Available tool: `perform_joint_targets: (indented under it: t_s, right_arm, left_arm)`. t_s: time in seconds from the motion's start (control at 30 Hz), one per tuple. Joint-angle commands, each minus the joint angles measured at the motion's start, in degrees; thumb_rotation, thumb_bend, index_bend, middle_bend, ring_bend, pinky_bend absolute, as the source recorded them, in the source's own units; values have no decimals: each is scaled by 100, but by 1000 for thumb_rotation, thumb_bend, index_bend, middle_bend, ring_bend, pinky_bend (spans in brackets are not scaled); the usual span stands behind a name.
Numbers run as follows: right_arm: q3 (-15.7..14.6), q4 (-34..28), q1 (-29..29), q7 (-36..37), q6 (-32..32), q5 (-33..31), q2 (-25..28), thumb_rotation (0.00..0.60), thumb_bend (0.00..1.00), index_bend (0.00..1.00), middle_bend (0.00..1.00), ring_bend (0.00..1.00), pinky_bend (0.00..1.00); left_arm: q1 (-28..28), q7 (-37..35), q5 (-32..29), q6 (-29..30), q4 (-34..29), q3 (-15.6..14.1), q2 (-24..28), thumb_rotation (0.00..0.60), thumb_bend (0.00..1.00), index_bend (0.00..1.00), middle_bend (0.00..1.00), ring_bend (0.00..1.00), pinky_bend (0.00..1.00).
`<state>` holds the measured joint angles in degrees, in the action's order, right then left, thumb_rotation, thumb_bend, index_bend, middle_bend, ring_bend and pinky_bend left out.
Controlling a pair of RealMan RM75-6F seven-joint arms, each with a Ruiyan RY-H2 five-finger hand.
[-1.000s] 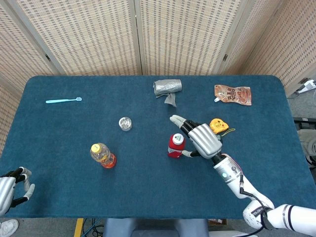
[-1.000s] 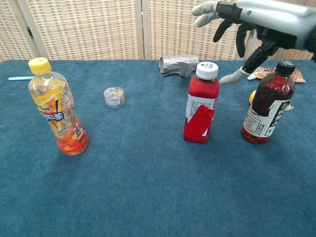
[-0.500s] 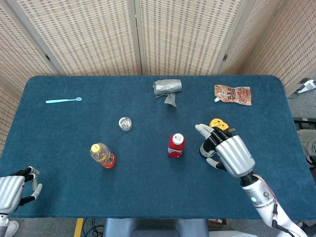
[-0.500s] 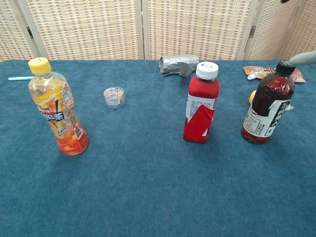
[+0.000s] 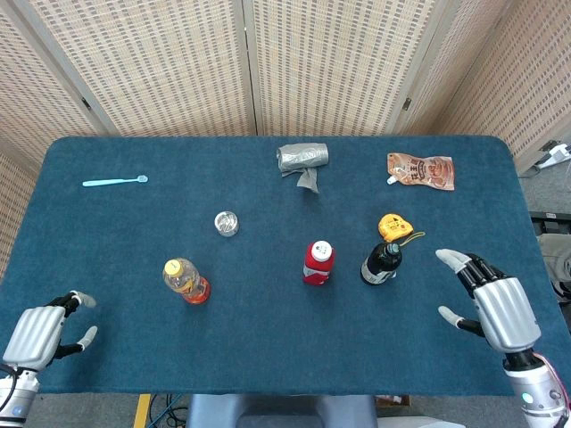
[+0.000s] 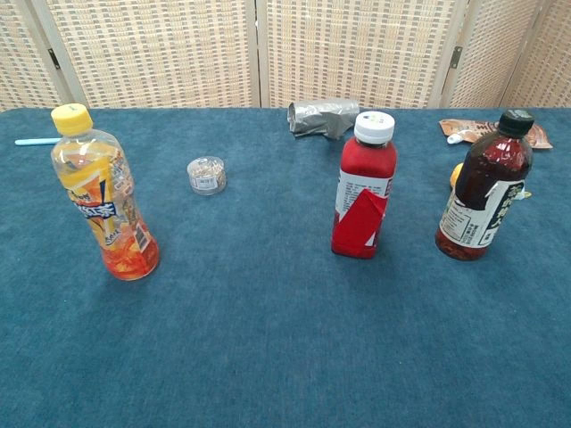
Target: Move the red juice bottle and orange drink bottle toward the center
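Two empty, spread hands, left hand (image 5: pixel 37 332) seemingly and right hand (image 5: pixel 499 303), flank the blue-clothed table (image 5: pixel 268 348) before woven screens (image 5: pixel 330 62).

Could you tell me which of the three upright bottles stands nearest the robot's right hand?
The dark bottle with the black cap: it stands rightmost, closest to the right hand, unlike the red juice bottle and orange drink bottle.

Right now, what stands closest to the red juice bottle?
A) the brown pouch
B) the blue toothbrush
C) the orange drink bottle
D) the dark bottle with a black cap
D: the dark bottle stands just beside the red juice bottle, nearer than anything else.
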<state>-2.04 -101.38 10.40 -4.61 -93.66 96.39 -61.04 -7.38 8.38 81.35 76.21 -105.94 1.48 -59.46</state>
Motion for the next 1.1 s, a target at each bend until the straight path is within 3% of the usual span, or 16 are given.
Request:
perform_joint_targets:
  t_s: [0.03, 0.13, 0.3, 0.4, 0.6, 1.1]
  right_arm:
    - [-66, 194, -166, 213, -178, 151, -98, 600, 255, 313, 324, 266, 545]
    - [-83, 316, -266, 390, -301, 266, -152, 600, 384, 358, 367, 290, 545]
    - [-99, 491, -394, 710, -489, 441, -208, 600, 374, 361, 370, 292, 545]
    - [-98, 592, -470, 853, -601, 523, -234, 600, 359, 361, 370, 292, 545]
    - [-63, 637, -582, 974, -767, 645, -189, 600, 355, 361, 375, 292, 545]
    - [23, 699, -672, 1114, -718, 695, -138, 600, 355, 361, 376, 291, 545]
  left_arm:
    - [-143, 43, -163, -153, -45, 108, -114, 600, 209, 263, 259, 325, 532]
    - [-257, -8, -264, -271, -81, 184, -203, 600, 155, 207, 198, 278, 500]
    - [-494, -139, -614, -620, -173, 332, -284, 600, 101, 68, 83, 190, 433]
    - [-703, 2, -1135, -993, -351, 433, -240, 600, 81, 3, 12, 126, 377]
    - [-1172, 54, -1948, -1571, -506, 696, -348, 600, 70, 0, 0, 47, 287]
    - [-1835, 18, -2544, -1878, -247, 966, -888, 600, 70, 0, 0, 34, 274]
